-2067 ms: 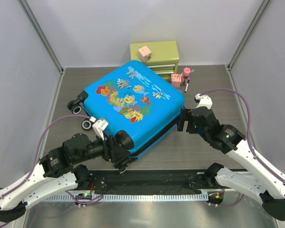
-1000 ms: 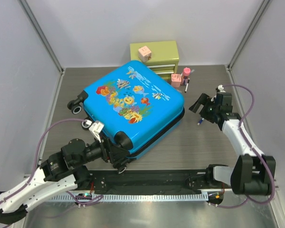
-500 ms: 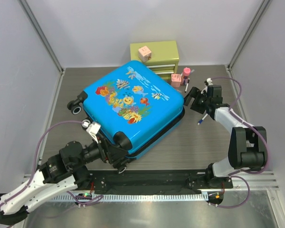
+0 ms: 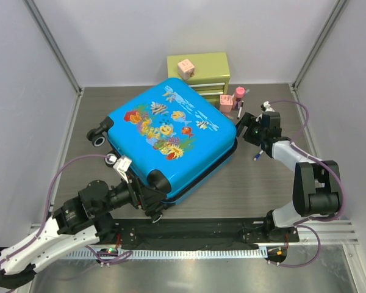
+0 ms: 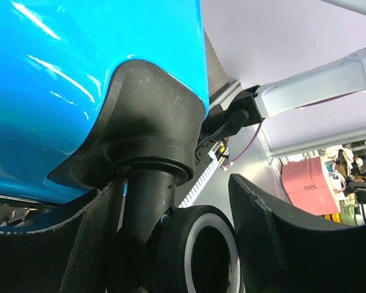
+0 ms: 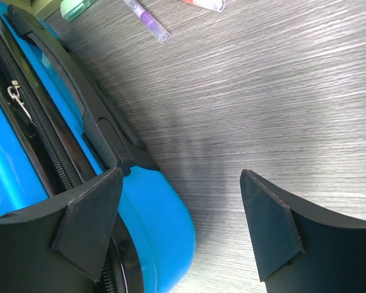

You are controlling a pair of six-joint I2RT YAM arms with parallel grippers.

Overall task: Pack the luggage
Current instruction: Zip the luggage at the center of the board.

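Note:
The luggage, a bright blue hard-shell suitcase with a fish print, lies closed and flat on the table. My left gripper is at its near corner. In the left wrist view my left gripper is closed around a black caster wheel of the luggage. My right gripper is at the suitcase's right corner. In the right wrist view my right gripper stands open over bare table, its left finger beside the blue shell, below the black side handle and zipper pull.
A green drawer chest with a pink cube on top stands behind the suitcase. A pink block, a pink bottle and a pen lie beside it. Another pen lies on the table right of the suitcase.
My right gripper has come down beside the suitcase's right corner, its jaws narrowing slightly. The left gripper has stayed on the wheel.

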